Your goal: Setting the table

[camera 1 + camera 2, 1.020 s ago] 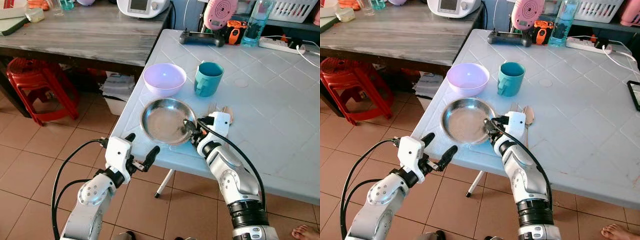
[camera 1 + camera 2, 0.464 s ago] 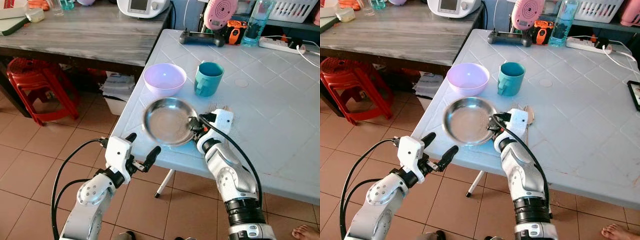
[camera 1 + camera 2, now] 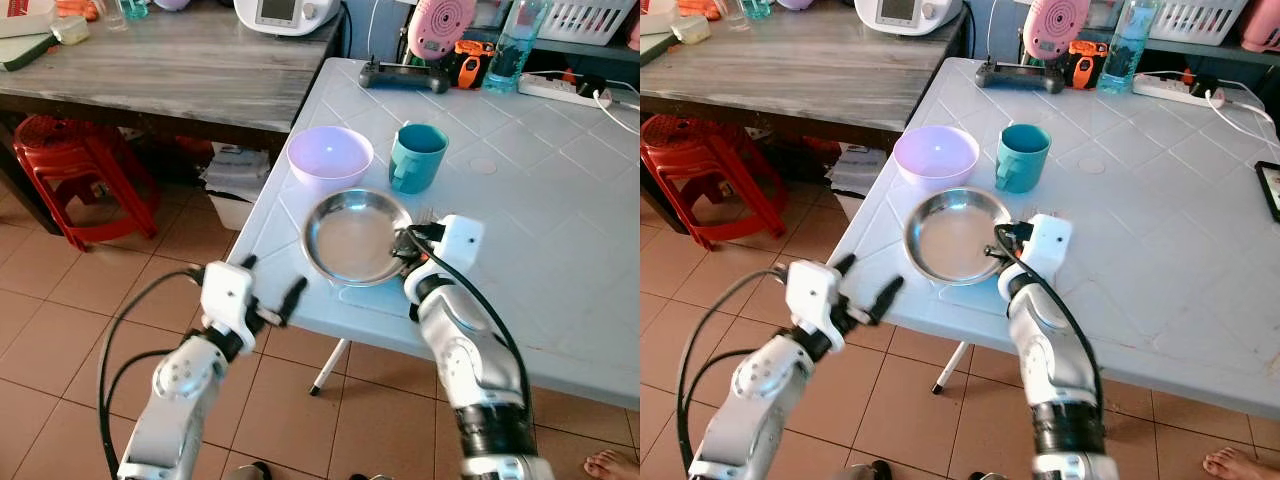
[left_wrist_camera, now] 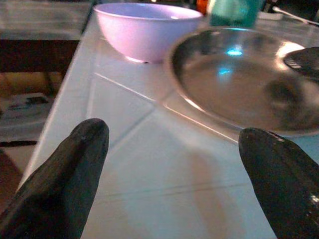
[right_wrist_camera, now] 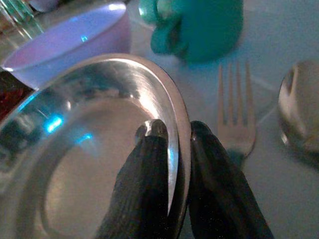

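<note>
Our right hand (image 3: 1000,243) is clamped on the rim of the steel plate (image 3: 952,235), resting on the counter (image 3: 1140,200) before bowl (image 3: 935,156) and cup (image 3: 1022,156); fork (image 5: 234,117) and spoon (image 5: 299,112) lie beside. We judge only final placing remains. Left hand (image 3: 268,300) hovers apart.

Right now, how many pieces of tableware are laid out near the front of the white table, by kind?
Bowls: 2, the lilac bowl and the steel bowl pinched at its rim by the right gripper
Mugs: 1, the teal mug
Forks: 1
Spoons: 1
Total: 5
</note>
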Motion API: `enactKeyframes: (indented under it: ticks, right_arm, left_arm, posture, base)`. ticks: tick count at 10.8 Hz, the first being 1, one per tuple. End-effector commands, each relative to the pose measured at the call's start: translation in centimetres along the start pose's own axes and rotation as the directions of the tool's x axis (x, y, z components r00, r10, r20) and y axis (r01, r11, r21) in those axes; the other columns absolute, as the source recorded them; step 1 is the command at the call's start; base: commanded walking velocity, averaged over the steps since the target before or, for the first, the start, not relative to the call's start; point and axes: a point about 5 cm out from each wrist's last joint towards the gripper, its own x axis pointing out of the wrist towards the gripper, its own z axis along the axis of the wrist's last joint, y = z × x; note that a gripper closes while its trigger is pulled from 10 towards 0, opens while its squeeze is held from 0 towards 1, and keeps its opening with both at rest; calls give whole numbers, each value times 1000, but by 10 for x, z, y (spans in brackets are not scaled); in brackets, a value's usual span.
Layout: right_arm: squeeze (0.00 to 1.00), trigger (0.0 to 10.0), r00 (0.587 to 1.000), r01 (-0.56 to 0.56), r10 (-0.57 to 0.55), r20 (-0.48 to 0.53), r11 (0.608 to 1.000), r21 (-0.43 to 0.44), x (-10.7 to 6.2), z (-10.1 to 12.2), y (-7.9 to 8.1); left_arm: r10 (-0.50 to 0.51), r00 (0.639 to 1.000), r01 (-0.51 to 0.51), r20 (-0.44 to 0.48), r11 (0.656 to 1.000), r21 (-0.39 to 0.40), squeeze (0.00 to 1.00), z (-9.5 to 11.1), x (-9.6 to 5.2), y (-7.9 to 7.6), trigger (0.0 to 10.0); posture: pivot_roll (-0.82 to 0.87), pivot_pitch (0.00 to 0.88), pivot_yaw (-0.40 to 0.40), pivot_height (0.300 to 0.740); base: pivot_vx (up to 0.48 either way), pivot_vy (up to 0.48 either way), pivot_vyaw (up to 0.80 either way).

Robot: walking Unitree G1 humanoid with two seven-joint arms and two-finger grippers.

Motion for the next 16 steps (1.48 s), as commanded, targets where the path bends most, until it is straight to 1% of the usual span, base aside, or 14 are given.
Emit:
enactKeyframes:
  ticks: [1, 2, 3, 4, 5, 7, 11, 12, 13, 16]
  right_arm:
    - [0, 2392, 998, 4, 0, 62, 998, -60, -4, 11, -3]
    - [0, 6157, 993, 9, 2, 116, 995, -96, -6, 22, -5]
    - [0, 10000, 988, 0, 16, 155, 995, -104, -11, 31, -5]
    - [0, 10000, 981, -12, 36, 188, 992, -124, -18, 35, -5]
    - [0, 10000, 982, -8, 36, 187, 990, -144, -23, 34, -6]
    - [0, 10000, 984, 13, 13, 175, 989, -146, -30, 30, -10]
    - [0, 10000, 984, 4, 23, 174, 988, -155, -31, 29, -6]
    - [0, 10000, 984, -2, 29, 174, 988, -155, -31, 29, -4]
    - [0, 10000, 982, -13, 43, 182, 987, -161, -31, 30, -2]
    - [0, 10000, 980, -11, 44, 193, 986, -166, -32, 31, -2]
  left_arm:
    - [63, 998, -63, 8, 998, -24, 0, 1, 2, 7, 10000]
    - [114, 993, -112, 18, 991, -78, 0, 4, 5, 11, 10000]
    - [119, 992, -117, 30, 991, -69, 0, 5, 9, 10, 10000]
    - [116, 992, -110, 47, 988, -112, 0, 7, 12, 8, 10000]
    - [125, 991, -118, 49, 986, -121, 0, 7, 14, 8, 10000]
    - [126, 991, -118, 53, 985, -125, 0, 8, 17, 8, 10000]
    - [119, 990, -110, 75, 987, -117, 0, 12, 22, 10, 10000]
    - [120, 990, -111, 78, 987, -117, 0, 11, 22, 9, 10000]
    - [123, 989, -113, 77, 986, -119, 0, 10, 23, 8, 10000]
    - [126, 989, -117, 74, 986, -118, 0, 8, 23, 7, 10000]
  posture:
    - [98, 137, -22, 740]
    - [90, 127, -23, 740]
    - [83, 120, -28, 740]
    - [77, 110, -33, 740]
    - [74, 105, -34, 740]
    - [71, 96, -34, 740]
    - [66, 90, -32, 740]
    - [66, 90, -32, 740]
    - [66, 90, -32, 740]
    - [63, 93, -31, 740]
  base:
    - [0, 0, 0]
    - [0, 0, 0]
    - [0, 0, 0]
    - [0, 0, 0]
    - [0, 0, 0]
    - [0, 0, 0]
    - [0, 0, -739]
    - [0, 270, -600]
    - [0, 334, 0]
    - [0, 335, 0]
